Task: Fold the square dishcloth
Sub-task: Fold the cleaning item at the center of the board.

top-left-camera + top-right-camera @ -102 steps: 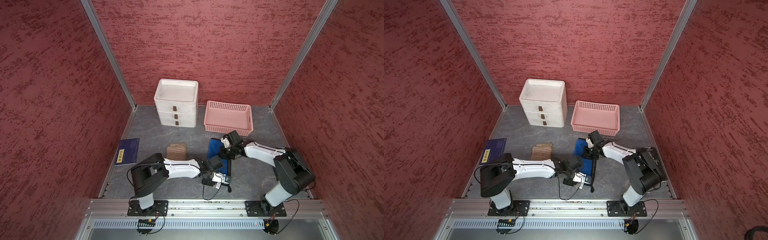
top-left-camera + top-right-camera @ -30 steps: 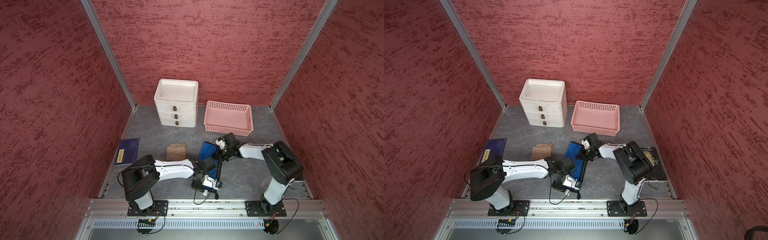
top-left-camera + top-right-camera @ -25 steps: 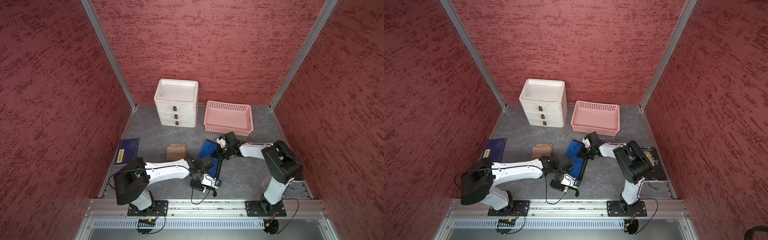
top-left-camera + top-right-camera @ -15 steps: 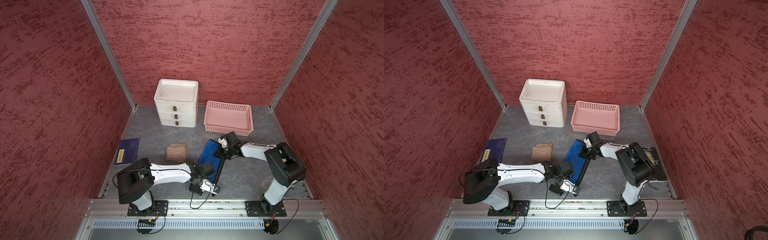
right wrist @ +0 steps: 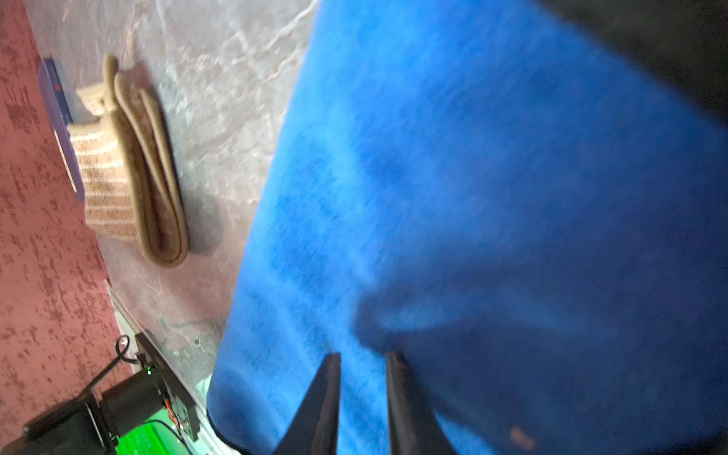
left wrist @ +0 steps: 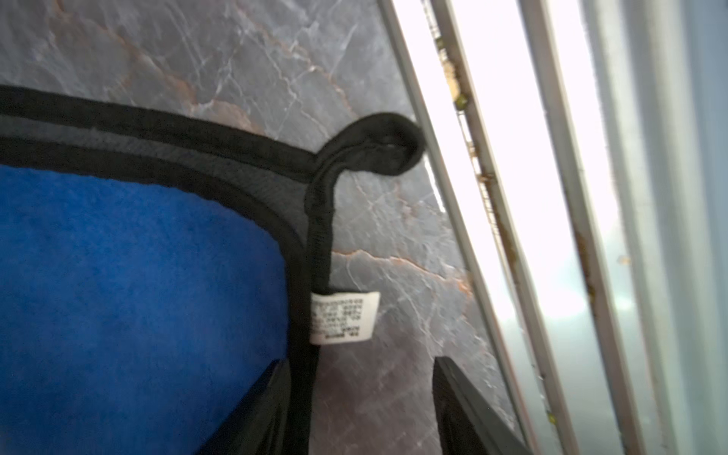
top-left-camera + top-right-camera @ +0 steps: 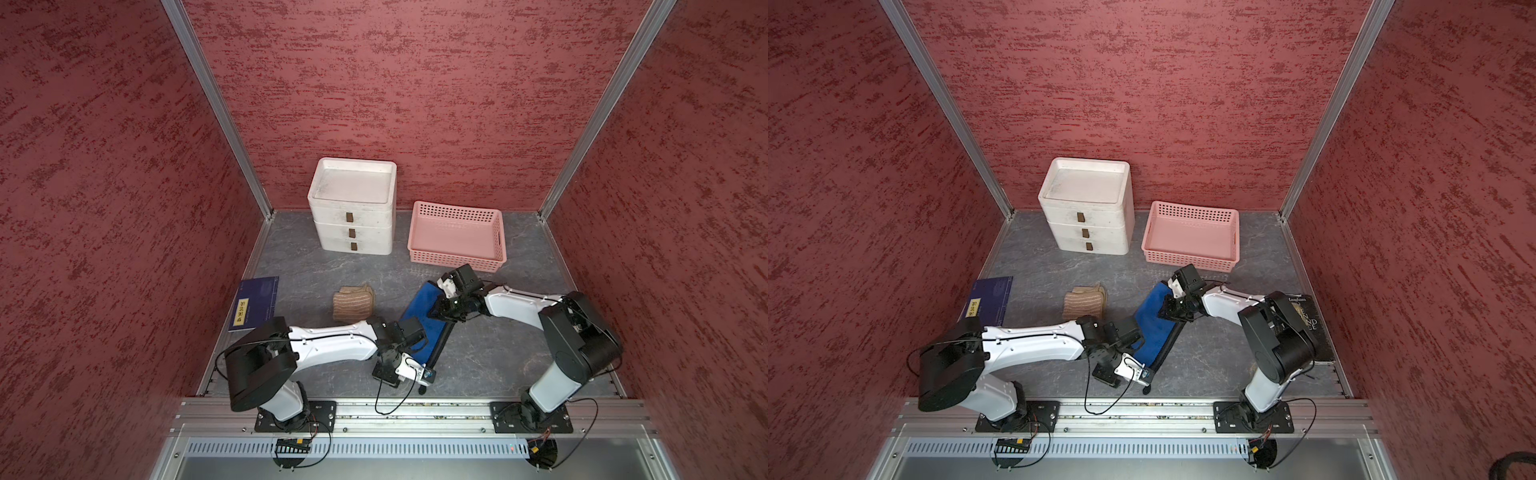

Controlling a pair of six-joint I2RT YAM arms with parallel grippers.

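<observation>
Listing for your review, largest item first, every place taken from the pink basket (image 7: pixel 457 259).

Table (image 7: pixel 498 353): grey, stone-patterned; carries all below.

Dishcloth (image 7: pixel 424 316): blue with black trim. It lies flat as a doubled strip, running from just off the basket's front-left corner toward the front rail. A second ago its upper layer already lay flat between the arms; it still does. You may count the first half-fold as laid.

Right hand (image 5: pixel 364 356): over the strip's end nearest the basket. It was pinched shut a second ago. Its fingers now stand a narrow gap apart with blue showing through and nothing visibly clamped. This reads as a release under way.

Left hand (image 6: pixel 360 366): at the strip's end farthest from the basket. It is wide, newly opened and empty, one finger over the trim and the other over bare table.

Grey underlayer (image 6: pixel 197 145): a band shows beyond the upper trim, so the edges are not flush. Judge whether that suffices.

Hanging loop (image 6: pixel 378 142), care label (image 6: pixel 344 317): at that far corner, lying on the table.
</observation>
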